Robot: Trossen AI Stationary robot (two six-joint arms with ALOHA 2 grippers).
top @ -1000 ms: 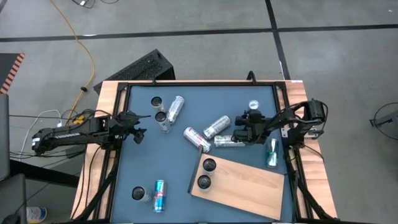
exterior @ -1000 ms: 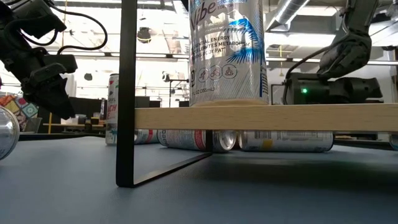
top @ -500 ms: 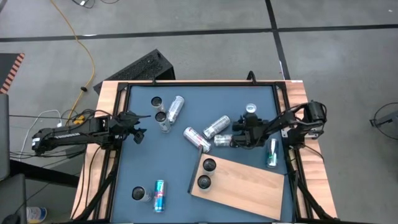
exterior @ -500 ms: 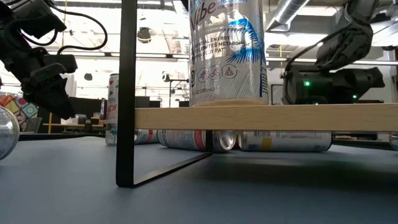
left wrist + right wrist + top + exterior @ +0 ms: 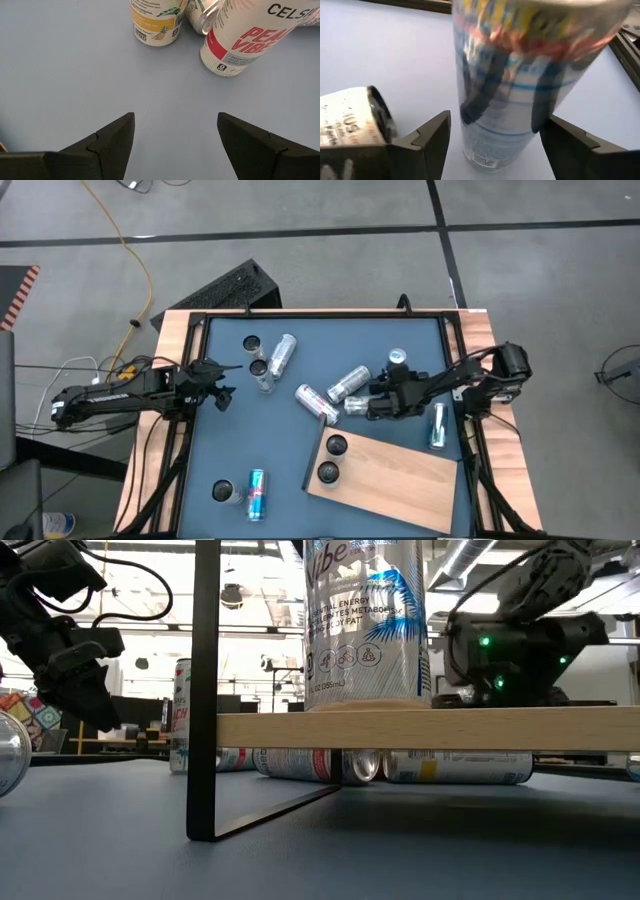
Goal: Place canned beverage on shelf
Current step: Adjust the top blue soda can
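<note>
A silver can with blue and red print point(image 5: 397, 360) point(image 5: 520, 85) stands between the fingers of my right gripper point(image 5: 388, 388) point(image 5: 495, 145), which is shut on it over the right middle of the blue-grey table. The shelf point(image 5: 395, 475) point(image 5: 430, 730), a light wooden board on a black frame, stands at the near right. Two cans point(image 5: 336, 446) point(image 5: 328, 472) stand upright on its left end. My left gripper point(image 5: 218, 372) point(image 5: 175, 135) waits open at the table's left edge, with nothing between its fingers. My right gripper pinches the can's side wall point(image 5: 470, 125) between its two fingers, one on each side of the lower half of the body. The fingers come from the table's right side, slanting down. The can stays roughly upright, top end up, and looks lifted off the tabletop.
Three cans point(image 5: 348, 383) point(image 5: 315, 402) point(image 5: 360, 408) lie close to the left of my right gripper. Another lies at the right edge point(image 5: 437, 425). Cans lie or stand at the far left point(image 5: 283, 353) point(image 5: 260, 368) point(image 5: 251, 343) and near left point(image 5: 257, 493) point(image 5: 222, 492).
My right gripper has carried the can toward the table's left and slightly toward the near edge, rising a little and rolling its wrist. The can has stayed upright between the fingers.
</note>
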